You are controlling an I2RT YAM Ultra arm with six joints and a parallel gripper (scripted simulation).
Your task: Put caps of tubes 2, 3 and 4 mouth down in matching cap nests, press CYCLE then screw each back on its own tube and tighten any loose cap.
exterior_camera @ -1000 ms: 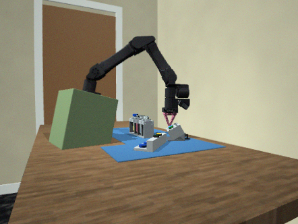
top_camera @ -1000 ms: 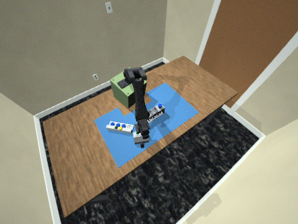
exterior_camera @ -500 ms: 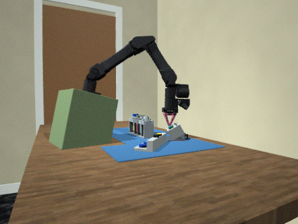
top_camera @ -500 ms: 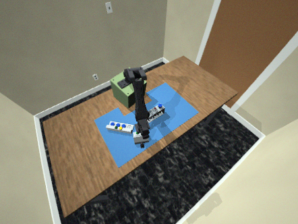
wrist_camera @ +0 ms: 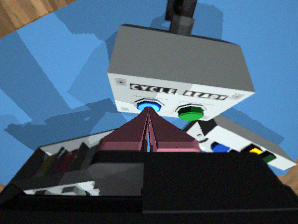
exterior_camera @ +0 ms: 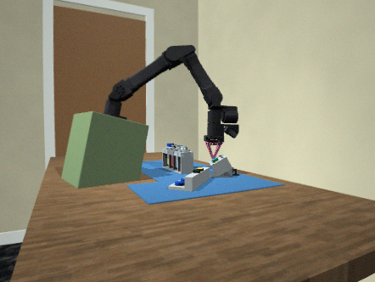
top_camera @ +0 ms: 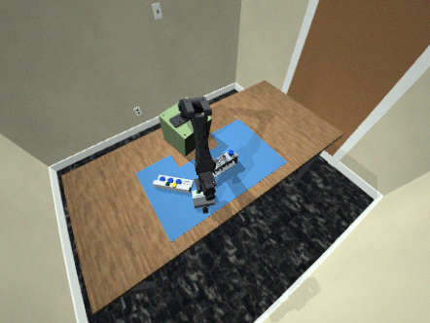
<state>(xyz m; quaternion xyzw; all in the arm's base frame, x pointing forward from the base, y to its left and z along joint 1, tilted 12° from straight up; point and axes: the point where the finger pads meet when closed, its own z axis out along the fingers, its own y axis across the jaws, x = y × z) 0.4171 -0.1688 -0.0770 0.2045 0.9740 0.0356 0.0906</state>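
Note:
My gripper (exterior_camera: 213, 156) (wrist_camera: 148, 111) is shut and empty, pointing down with its pink fingertips on the blue CYCLE key (wrist_camera: 148, 105) of the grey key box (top_camera: 197, 198) (exterior_camera: 223, 166) (wrist_camera: 175, 60). The green READY key (wrist_camera: 190, 112) sits beside it. The cap tray CT (top_camera: 158, 184) (exterior_camera: 194, 180) (wrist_camera: 235, 135) holds blue caps (top_camera: 178, 181) (wrist_camera: 220, 147). Its amber lamp (top_camera: 173, 185) (wrist_camera: 256, 150) looks bright and its green lamp (wrist_camera: 268, 157) dark. The decapping station DS (top_camera: 225, 163) (exterior_camera: 178, 160) has one blue cap (top_camera: 232, 152) (exterior_camera: 170, 144) on an end tube.
All stand on a blue mat (top_camera: 258, 153) (exterior_camera: 254, 183) on a wooden table (top_camera: 107, 219). The arm's green base box (top_camera: 177, 130) (exterior_camera: 103, 149) stands behind the mat. The table's front edge is close to the key box.

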